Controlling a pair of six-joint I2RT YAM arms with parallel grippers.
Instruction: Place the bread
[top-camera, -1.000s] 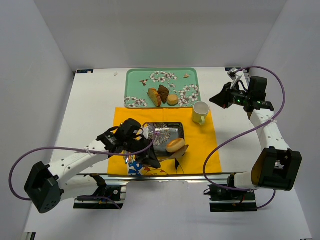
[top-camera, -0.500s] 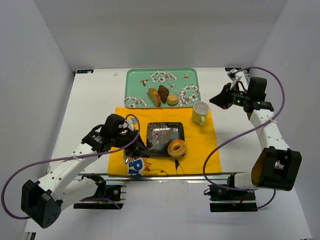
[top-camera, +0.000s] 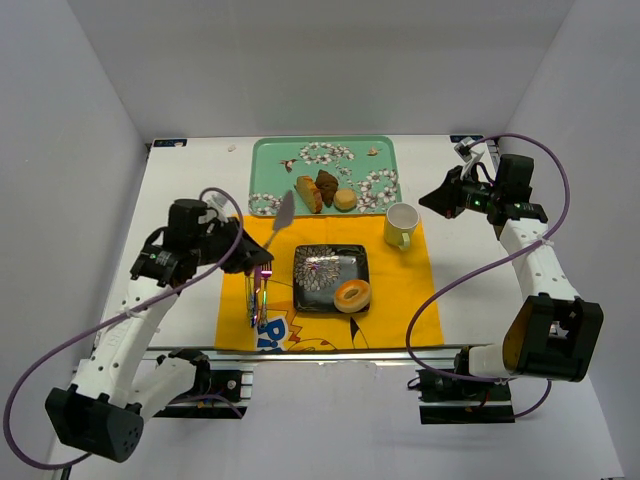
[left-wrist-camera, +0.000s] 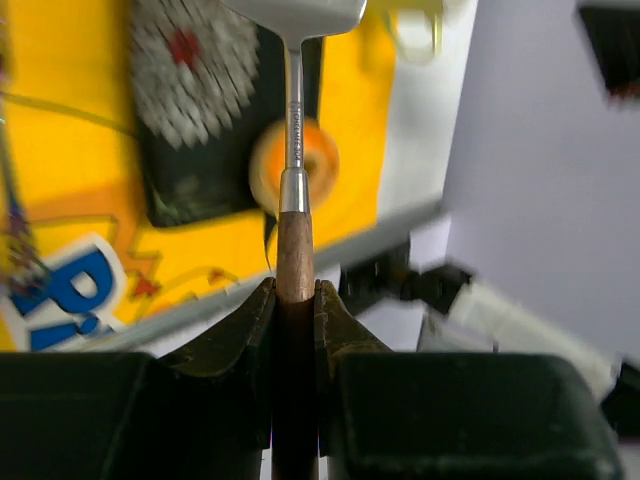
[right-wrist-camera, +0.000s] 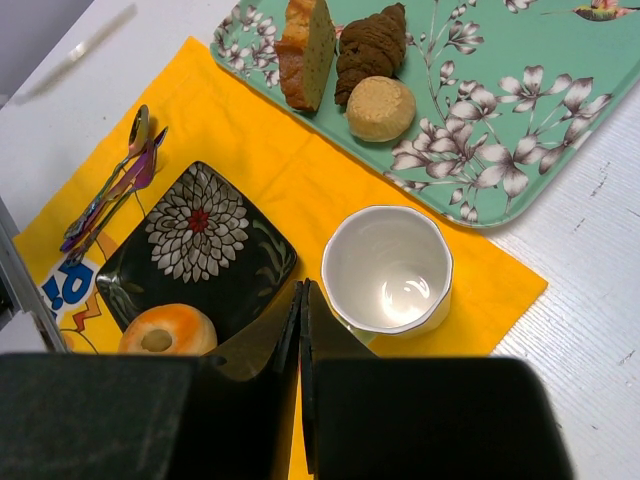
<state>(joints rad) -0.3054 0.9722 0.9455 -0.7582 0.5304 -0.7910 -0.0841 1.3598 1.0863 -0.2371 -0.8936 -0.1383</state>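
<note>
Near the front of the white desk (top-camera: 190, 175), a yellow placemat (top-camera: 400, 290) carries a square black plate (top-camera: 322, 268) with a white flower pattern. The bread (top-camera: 352, 296), a golden-orange ring with a hole in its middle, lies flat on the plate's near right corner, right at the rim.

The left tool (top-camera: 256, 254) pinches the wooden handle of a metal spatula (top-camera: 283, 212). In the left wrist view its fingers (left-wrist-camera: 245, 320) press against both sides of that handle. The spatula's blade is raised over the far left corner of the placemat, pointing toward the tray, well apart from the bread.

Iridescent cutlery (right-wrist-camera: 110, 195) lies on the placemat just left of the plate. A pale mug (top-camera: 401, 225) stands upright on the placemat's far right corner.

Beyond the placemat, a green floral tray (top-camera: 275, 165) holds a loaf slice (right-wrist-camera: 305, 50), a dark brown pastry (right-wrist-camera: 372, 45) and a round bun (right-wrist-camera: 380, 108), grouped close together.

The right tool (top-camera: 426, 200) hangs above the desk to the right of the tray and mug. Its fingers are pressed together with nothing between them.
</note>
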